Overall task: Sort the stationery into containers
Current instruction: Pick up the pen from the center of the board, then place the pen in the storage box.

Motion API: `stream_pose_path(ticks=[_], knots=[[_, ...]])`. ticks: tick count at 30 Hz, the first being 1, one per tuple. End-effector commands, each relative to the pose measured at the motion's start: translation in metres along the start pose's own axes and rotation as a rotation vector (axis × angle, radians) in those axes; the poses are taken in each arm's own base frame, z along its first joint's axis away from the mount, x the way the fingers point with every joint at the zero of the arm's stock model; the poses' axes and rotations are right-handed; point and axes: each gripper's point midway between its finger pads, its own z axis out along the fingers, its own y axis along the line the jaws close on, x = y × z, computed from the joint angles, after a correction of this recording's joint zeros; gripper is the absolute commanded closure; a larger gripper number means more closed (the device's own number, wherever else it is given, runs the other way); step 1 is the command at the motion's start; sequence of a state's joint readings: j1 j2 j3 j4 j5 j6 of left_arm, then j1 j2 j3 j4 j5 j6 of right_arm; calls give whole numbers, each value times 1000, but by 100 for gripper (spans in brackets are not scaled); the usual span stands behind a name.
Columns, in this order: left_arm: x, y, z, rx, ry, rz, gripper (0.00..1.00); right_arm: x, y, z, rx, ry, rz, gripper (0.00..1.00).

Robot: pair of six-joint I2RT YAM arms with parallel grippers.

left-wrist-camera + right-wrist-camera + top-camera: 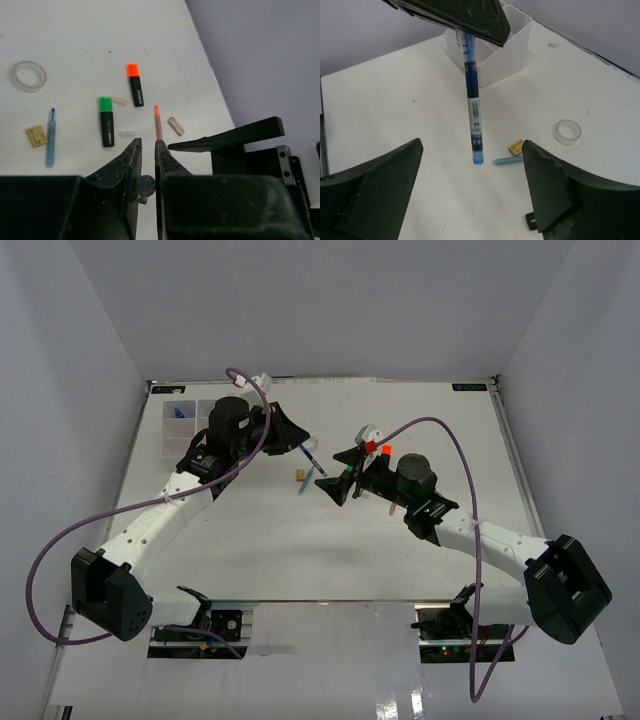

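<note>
My left gripper (148,142) is shut on a blue pen (472,100) with a barcode label. The pen sticks out at a slant, its lower end well above the table, and its round end shows between the left jaws. My right gripper (472,146) stands open, one finger on each side of the pen and clear of it. On the table lie an orange-capped highlighter (135,85), a green-capped highlighter (106,121), a tape ring (29,76), a light blue pen (50,137), a brass clip (36,136) and a red-tipped pen (158,122). The white compartment tray (170,425) stands at the far left.
A few small clear and pale bits (176,126) lie among the highlighters. A blue item (180,413) sits in one tray compartment. Grey walls close off the table on three sides. Purple cables arch over both arms.
</note>
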State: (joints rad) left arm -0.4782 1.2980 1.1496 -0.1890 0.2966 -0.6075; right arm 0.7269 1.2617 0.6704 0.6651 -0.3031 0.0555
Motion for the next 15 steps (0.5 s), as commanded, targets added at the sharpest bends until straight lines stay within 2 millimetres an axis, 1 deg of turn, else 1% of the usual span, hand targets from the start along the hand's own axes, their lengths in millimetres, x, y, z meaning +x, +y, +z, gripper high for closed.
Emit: stream_pose_path(ticks=[1, 2, 3, 4, 5, 6, 7, 8, 9, 10, 11, 12, 13, 14, 15], knots=[[-45, 3, -18, -93, -161, 92, 90, -11, -11, -9, 78, -21, -17, 11], [-56, 15, -21, -155, -199, 121, 90, -5, -16, -12, 109, -4, -12, 4], [-64, 22, -24, -188, -223, 135, 90, -1, -18, -15, 127, 11, -9, 2], [-81, 36, -31, -233, -265, 136, 90, 3, -21, -18, 143, 26, -6, 3], [-93, 47, -35, -262, -295, 135, 90, 9, -24, -25, 173, 48, -4, 9], [-103, 57, -39, -286, -319, 129, 91, 11, -25, -28, 186, 57, -3, 10], [-120, 81, -51, -339, -363, 110, 90, 10, -27, -34, 204, 55, -4, 10], [-133, 91, -57, -359, -403, 107, 90, 16, -31, -39, 235, 76, 1, 10], [-140, 105, -59, -392, -424, 99, 90, 22, -31, -44, 245, 91, 3, 10], [-152, 125, -70, -445, -462, 87, 90, 19, -32, -48, 259, 86, 0, 10], [-163, 133, -73, -457, -492, 89, 90, 28, -35, -53, 284, 120, 4, 10], [-169, 154, -78, -501, -504, 74, 90, 30, -37, -56, 300, 134, 2, 10], [-174, 163, -79, -513, -515, 64, 90, 31, -39, -59, 312, 145, -1, 10], [-183, 168, -80, -519, -538, 64, 90, 36, -44, -64, 349, 164, 0, 10], [-190, 179, -84, -540, -553, 55, 90, 40, -44, -66, 355, 171, 3, 10]])
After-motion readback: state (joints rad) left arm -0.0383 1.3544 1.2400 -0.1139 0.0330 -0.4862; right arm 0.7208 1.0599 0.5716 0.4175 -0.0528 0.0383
